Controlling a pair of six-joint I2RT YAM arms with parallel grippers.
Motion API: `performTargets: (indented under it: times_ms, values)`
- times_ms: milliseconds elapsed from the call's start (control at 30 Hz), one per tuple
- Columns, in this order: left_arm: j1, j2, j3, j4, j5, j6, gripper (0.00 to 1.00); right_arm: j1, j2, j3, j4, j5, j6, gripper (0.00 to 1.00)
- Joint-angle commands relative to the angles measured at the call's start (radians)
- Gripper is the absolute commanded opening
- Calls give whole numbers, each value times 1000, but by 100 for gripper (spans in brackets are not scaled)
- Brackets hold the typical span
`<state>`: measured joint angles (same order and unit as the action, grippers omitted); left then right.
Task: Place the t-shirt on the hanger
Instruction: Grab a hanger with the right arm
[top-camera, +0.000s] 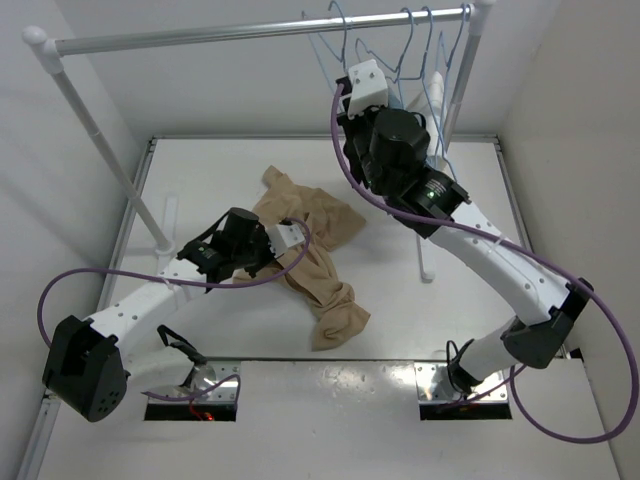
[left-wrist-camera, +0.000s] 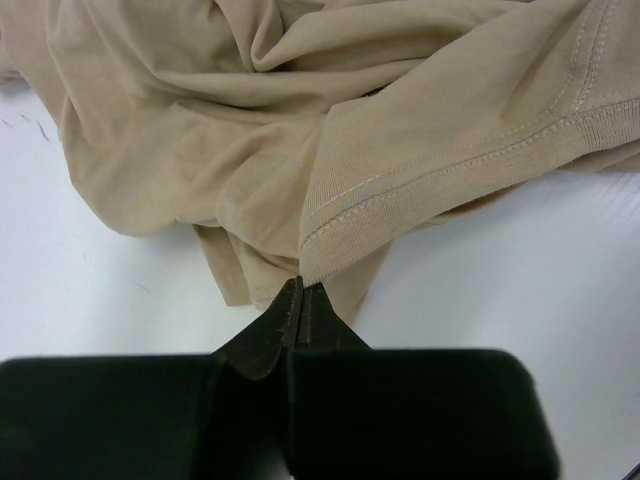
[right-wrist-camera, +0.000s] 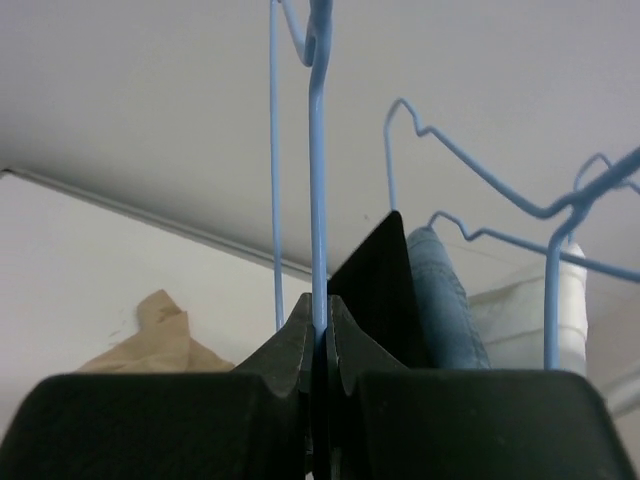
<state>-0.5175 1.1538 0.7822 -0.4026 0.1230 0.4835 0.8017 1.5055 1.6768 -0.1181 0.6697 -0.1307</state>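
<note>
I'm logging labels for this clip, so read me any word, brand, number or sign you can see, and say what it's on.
No text can be read in any view.
On the tan t-shirt only hem stitching shows; no label is in view.
The light-blue wire hanger and the clothes rail carry no print.

White walls (top-camera: 200, 90); white table (top-camera: 400, 325); metal clothes rail (top-camera: 250, 33)

I've open table (top-camera: 392, 318) right of the t-shirt (top-camera: 315, 250); neighbouring hangers (right-wrist-camera: 552, 300) (and hung garments (right-wrist-camera: 440, 290)) crowd my right gripper (right-wrist-camera: 318, 320).
</note>
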Motion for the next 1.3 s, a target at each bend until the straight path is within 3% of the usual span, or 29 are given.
performTargets:
  times_ms: [0, 233, 567, 800, 1267]
  values:
    - [-1, -25, 0, 24, 9, -17, 0, 7, -60, 63, 90, -114, -70, 0]
    - [-1, 7, 38, 11, 0, -42, 0, 16, -195, -56, -83, -445, 43, 0]
    - [56, 36, 121, -71, 53, -135, 0, 16, -516, -388, -320, -441, 316, 0]
    - [92, 154, 258, -125, 102, -221, 0, 16, -570, -413, -566, -499, 468, 0]
    - [102, 368, 488, -186, -16, -292, 0, 16, -637, -448, -775, -774, 493, 0]
